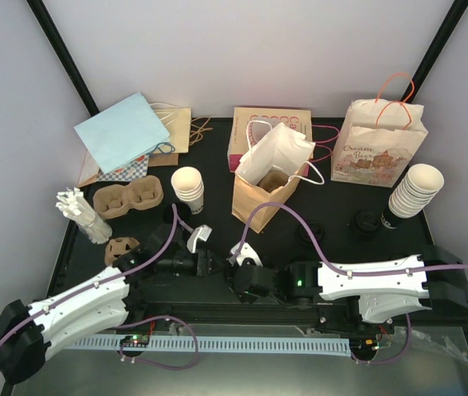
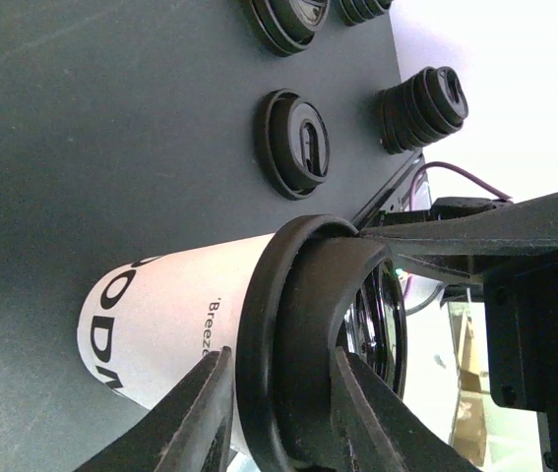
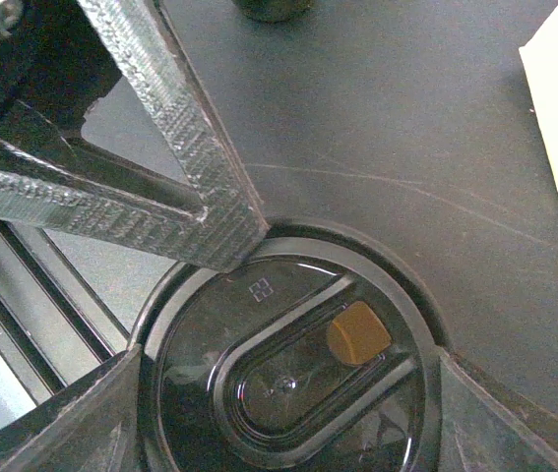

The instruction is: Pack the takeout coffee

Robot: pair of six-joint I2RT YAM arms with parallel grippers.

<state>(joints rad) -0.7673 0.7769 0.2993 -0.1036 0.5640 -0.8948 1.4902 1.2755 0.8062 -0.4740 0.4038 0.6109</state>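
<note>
The step in hand, as I judge it, is seating the lid (image 2: 298, 324) on the cup (image 2: 170, 315), so that the takeout coffee can go into the brown paper bag (image 1: 254, 202) at the far middle of the table (image 2: 111, 118). To do it well I should press straight down along the cup's axis with even force around the rim. The cup must stay braced so that it neither tips nor slides, and the paper wall must not be squeezed until it buckles. Before letting go, I would check that the lid's skirt has snapped over the rolled rim all the way round. The cup stands upright at the middle of the table's near edge, directly between my two arms and largely hidden under them from above. My right gripper (image 3: 290, 359) comes at it from above, its two fingers wide apart and pinching the black lid at opposite sides of its rim. My left gripper (image 2: 283, 366) reaches in from the side. Its fingers stand narrowly apart, one by the cup's wall just under the lid and the other over the lid's edge. I cannot tell whether they are pressing or only straddling the rim. A loose lid (image 2: 293, 143) and a stack of lids (image 2: 421, 108) lie on the table, apart from the cup.
</note>
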